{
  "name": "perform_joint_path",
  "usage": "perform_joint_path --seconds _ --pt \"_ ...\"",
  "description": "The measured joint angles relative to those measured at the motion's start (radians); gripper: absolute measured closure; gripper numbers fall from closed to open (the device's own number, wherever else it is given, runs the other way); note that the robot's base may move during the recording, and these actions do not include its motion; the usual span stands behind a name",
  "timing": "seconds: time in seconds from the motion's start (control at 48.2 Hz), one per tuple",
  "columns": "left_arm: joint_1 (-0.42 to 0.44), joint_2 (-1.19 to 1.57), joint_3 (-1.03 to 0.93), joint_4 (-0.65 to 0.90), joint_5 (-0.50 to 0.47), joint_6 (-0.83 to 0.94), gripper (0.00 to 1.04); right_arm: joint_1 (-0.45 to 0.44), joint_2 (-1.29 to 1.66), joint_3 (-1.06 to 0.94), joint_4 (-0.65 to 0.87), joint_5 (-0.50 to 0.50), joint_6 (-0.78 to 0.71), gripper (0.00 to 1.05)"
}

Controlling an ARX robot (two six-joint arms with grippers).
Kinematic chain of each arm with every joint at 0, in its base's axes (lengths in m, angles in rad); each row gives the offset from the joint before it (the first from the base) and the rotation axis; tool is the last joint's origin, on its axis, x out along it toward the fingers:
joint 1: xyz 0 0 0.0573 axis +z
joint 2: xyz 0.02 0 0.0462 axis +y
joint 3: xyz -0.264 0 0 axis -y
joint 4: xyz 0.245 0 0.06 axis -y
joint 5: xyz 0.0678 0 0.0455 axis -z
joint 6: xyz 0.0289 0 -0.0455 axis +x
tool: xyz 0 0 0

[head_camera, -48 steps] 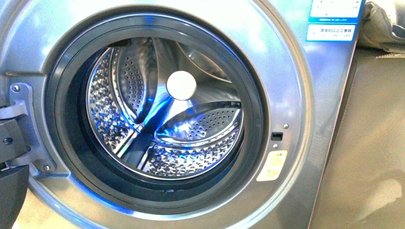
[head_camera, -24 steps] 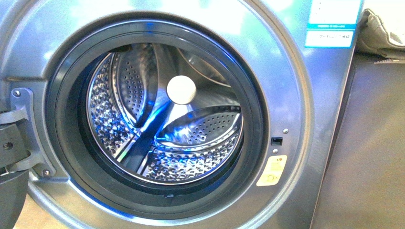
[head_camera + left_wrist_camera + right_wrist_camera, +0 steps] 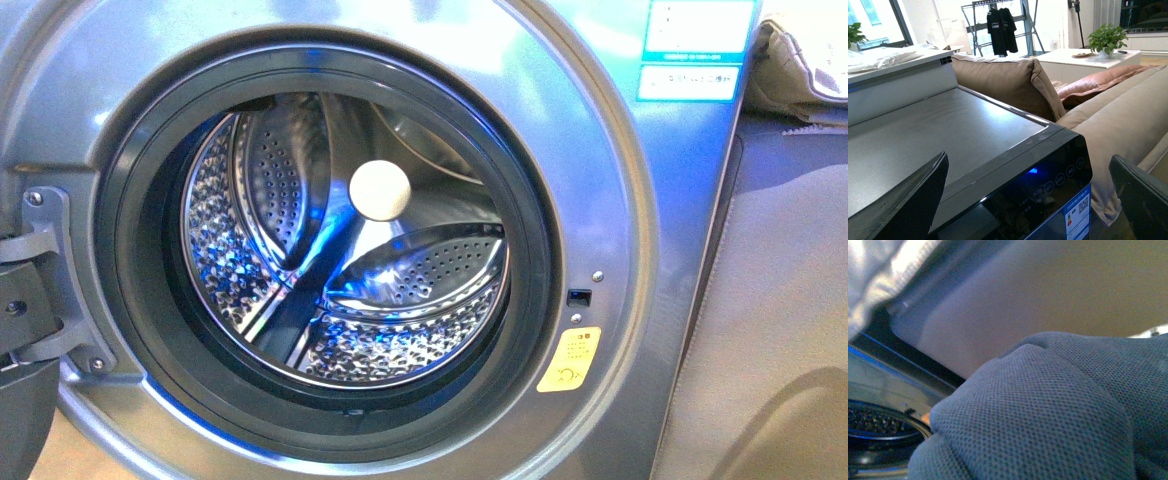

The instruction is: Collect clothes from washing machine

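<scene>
The clothes [image 3: 1048, 410] show only in the right wrist view: a slate-blue piece of fine mesh fabric, bunched in soft folds right in front of the camera. It hangs outside the washing machine [image 3: 620, 200], with the edge of the perforated drum [image 3: 873, 425] behind it and to one side. The cloth hides the right arm's jaws, so I cannot tell whether they are closed on it or how far they stand apart.

In the front view the round opening of the machine is uncovered. The steel drum [image 3: 400, 290] shows bare metal, lit blue, with a pale round disc [image 3: 380, 190] at its back. A dark rubber seal [image 3: 130, 250] rings the opening. The door hinge [image 3: 40, 270] sits at its left, a yellow sticker [image 3: 570, 360] at its lower right, and blue-white labels [image 3: 697, 50] above that.

The left arm's jaws are spread wide with nothing between them, and their dark fingers [image 3: 908, 200] hang above the machine's flat top [image 3: 938, 125], near its control panel [image 3: 1048, 185] with its blue light. A tan sofa [image 3: 1008, 85] stands just beside the machine.
</scene>
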Motion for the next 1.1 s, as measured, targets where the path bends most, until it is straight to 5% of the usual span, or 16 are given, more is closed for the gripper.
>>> perform_joint_path --seconds 0.249,0.394,0.58,0.871,1.099 --pt "0.000 0.000 0.000 0.000 0.000 0.000 0.06 -0.034 0.006 -0.056 -0.083 -0.023 -0.106 0.38" --pt "0.000 0.000 0.002 0.000 0.000 0.000 0.06 0.031 -0.094 -0.011 0.101 -0.023 0.036 0.06" --pt "0.000 0.000 0.002 0.000 0.000 0.000 0.06 0.309 -0.208 0.172 0.346 0.191 0.173 0.08" --pt "0.000 0.000 0.002 0.000 0.000 0.000 0.06 0.836 -0.283 0.331 0.428 0.585 -0.136 0.08" --pt "0.000 0.000 0.002 0.000 0.000 0.000 0.06 0.965 -0.243 0.288 0.516 0.723 -0.213 0.08"
